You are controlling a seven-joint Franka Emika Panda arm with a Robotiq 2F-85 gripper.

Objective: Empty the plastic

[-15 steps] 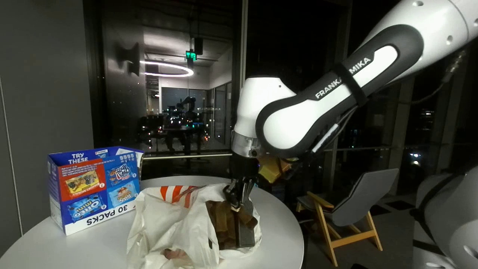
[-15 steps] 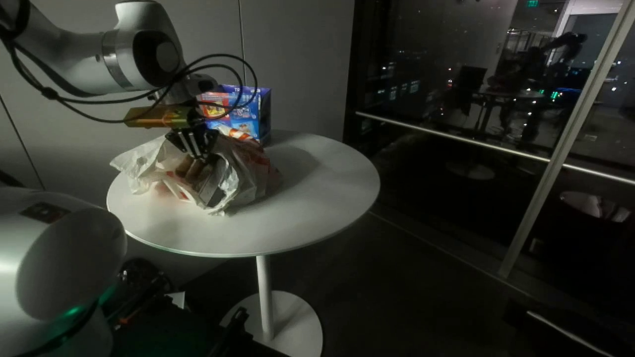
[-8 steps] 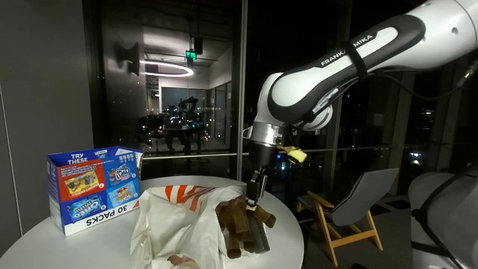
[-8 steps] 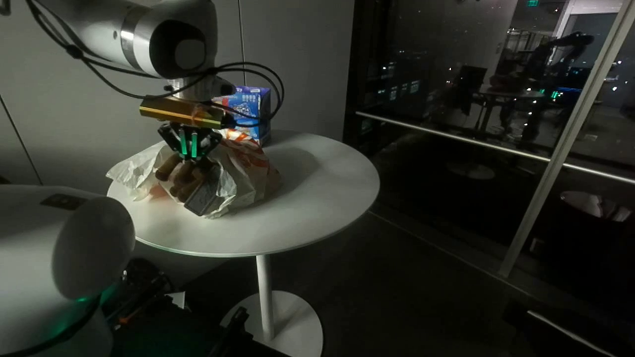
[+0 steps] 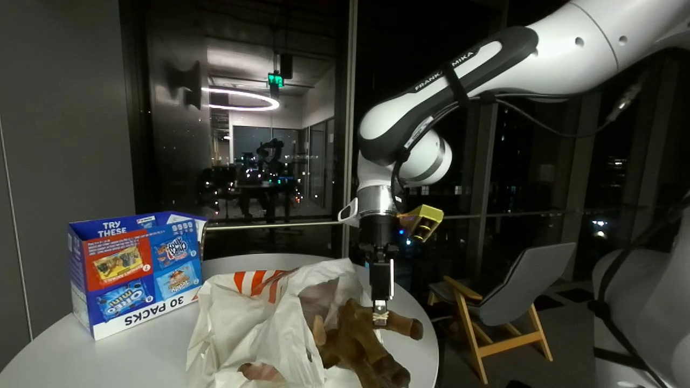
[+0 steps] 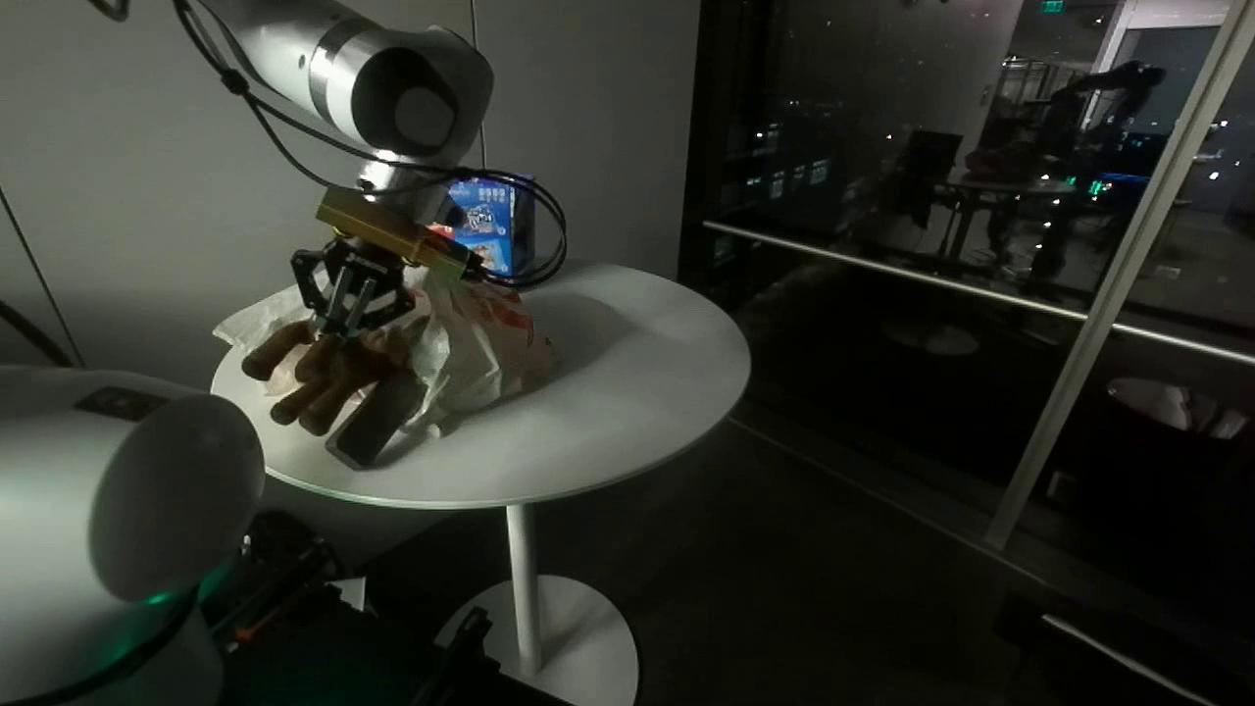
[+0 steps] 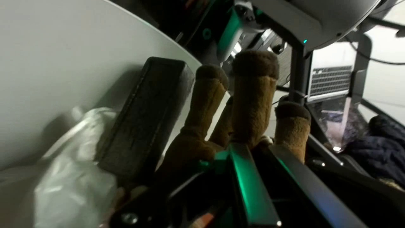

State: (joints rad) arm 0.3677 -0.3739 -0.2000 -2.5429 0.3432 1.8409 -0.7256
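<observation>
A white plastic bag (image 5: 253, 318) with orange stripes lies on the round table; it also shows in an exterior view (image 6: 480, 343) and the wrist view (image 7: 76, 183). A brown plush toy (image 5: 372, 345) with dark-tipped legs sticks out of the bag's mouth, legs outward (image 6: 324, 392). My gripper (image 5: 380, 317) points down, shut on the plush toy, its fingers close together with plush between the tips (image 7: 254, 147). A dark oblong block (image 6: 375, 422) lies beside the toy, mostly out of the bag, in the wrist view too (image 7: 145, 117). The inside of the bag is largely hidden.
A blue snack box (image 5: 137, 275) stands on the table (image 6: 608, 422) behind the bag. A pinkish thing (image 5: 261, 372) shows at a gap in the bag. A grey chair (image 5: 501, 291) stands beyond the table. The robot base (image 6: 167, 490) is near the table edge.
My gripper has pulled the plush toy out of the bag's mouth, towards the robot base. The dark block has slid out with it onto the table. The bag's mouth has lifted.
</observation>
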